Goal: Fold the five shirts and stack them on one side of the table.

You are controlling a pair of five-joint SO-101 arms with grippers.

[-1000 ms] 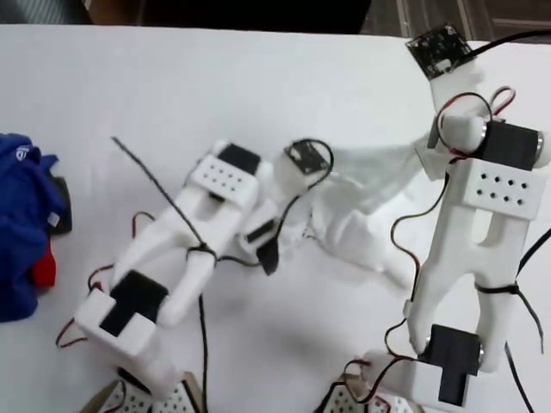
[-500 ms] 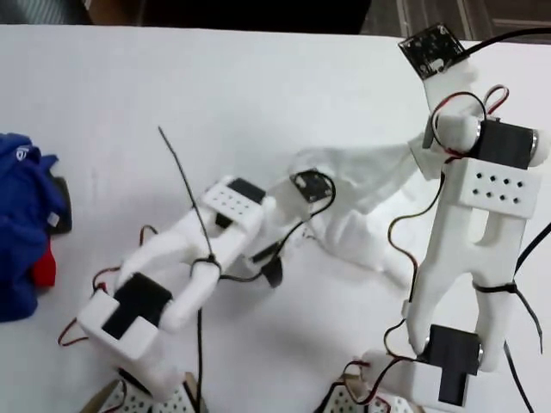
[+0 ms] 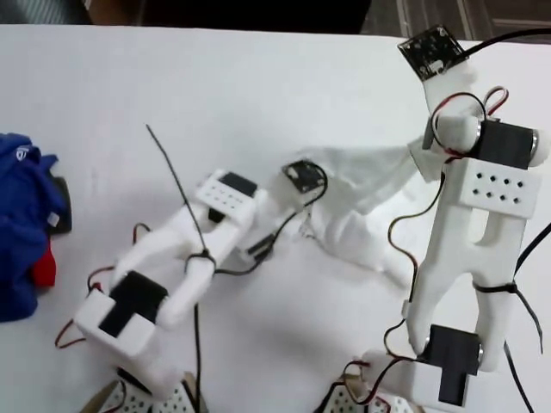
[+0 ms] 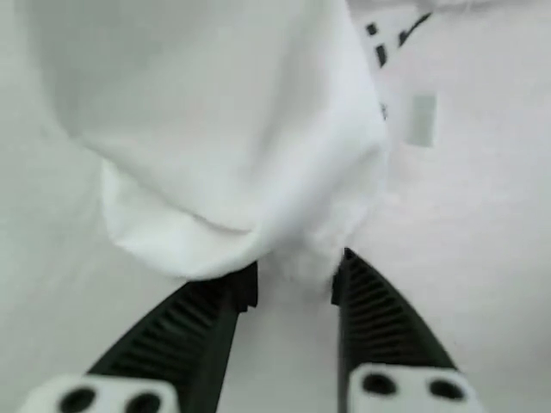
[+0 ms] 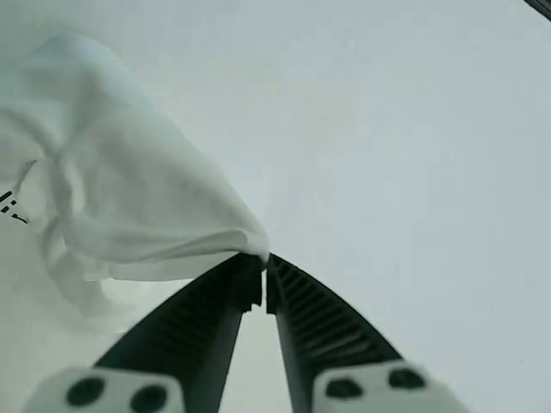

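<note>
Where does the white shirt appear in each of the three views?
High view: the shirt lies crumpled between the two arms.
Left wrist view: the shirt bunches just ahead of the open left gripper.
Right wrist view: a corner of the shirt is pinched in the right gripper.
Shared landmark: the white table underneath.

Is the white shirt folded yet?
Not folded: the white shirt lies crumpled on the table, one edge pinched by the right gripper.

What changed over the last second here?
The left arm pulled back toward its base, then eased partly out again, the left gripper at the white shirt. The right gripper stayed shut on the shirt's corner; the blue clothes pile did not move.
</note>
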